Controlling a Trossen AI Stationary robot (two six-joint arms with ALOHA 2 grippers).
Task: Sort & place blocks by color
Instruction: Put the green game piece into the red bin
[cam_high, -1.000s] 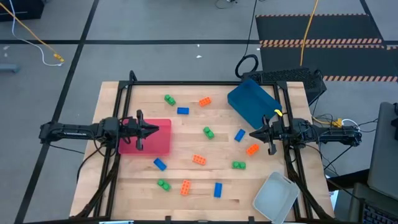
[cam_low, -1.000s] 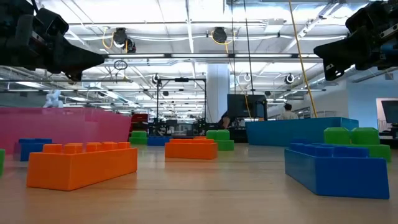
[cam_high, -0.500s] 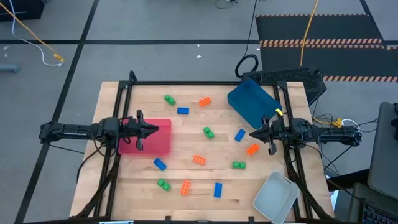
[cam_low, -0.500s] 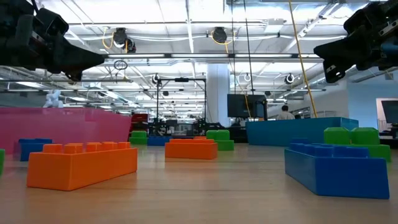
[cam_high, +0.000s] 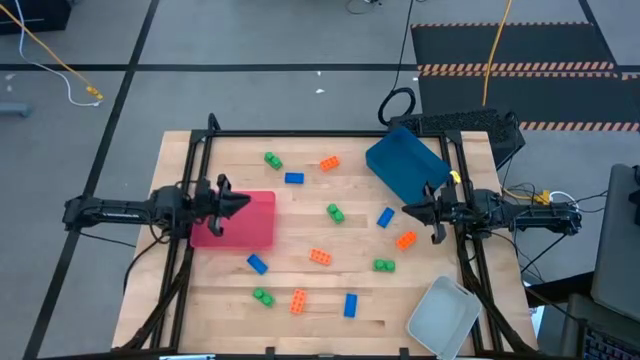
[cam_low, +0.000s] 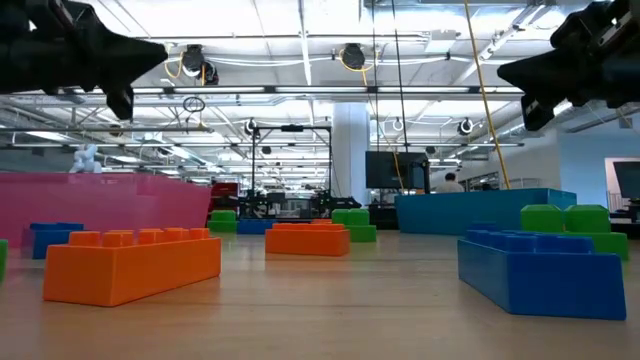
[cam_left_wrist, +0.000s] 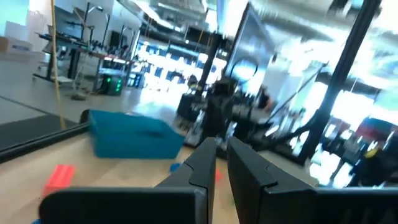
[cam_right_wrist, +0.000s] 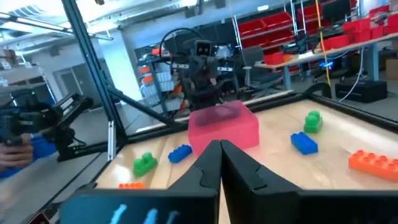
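Left gripper (cam_high: 238, 203) rising over red tray (cam_high: 255, 228), fingers nearly together, empty. Right gripper (cam_high: 412, 211) hovering closed. Blocks (cam_high: 320, 257) lying unsorted.

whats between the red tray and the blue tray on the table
In the high view, a green, a blue and an orange block lie between the red tray and the blue tray; otherwise bare wood.

Your left claw (cam_high: 243, 203) has risen and tilted — its tip now sits over the red tray's (cam_high: 262, 230) far edge.
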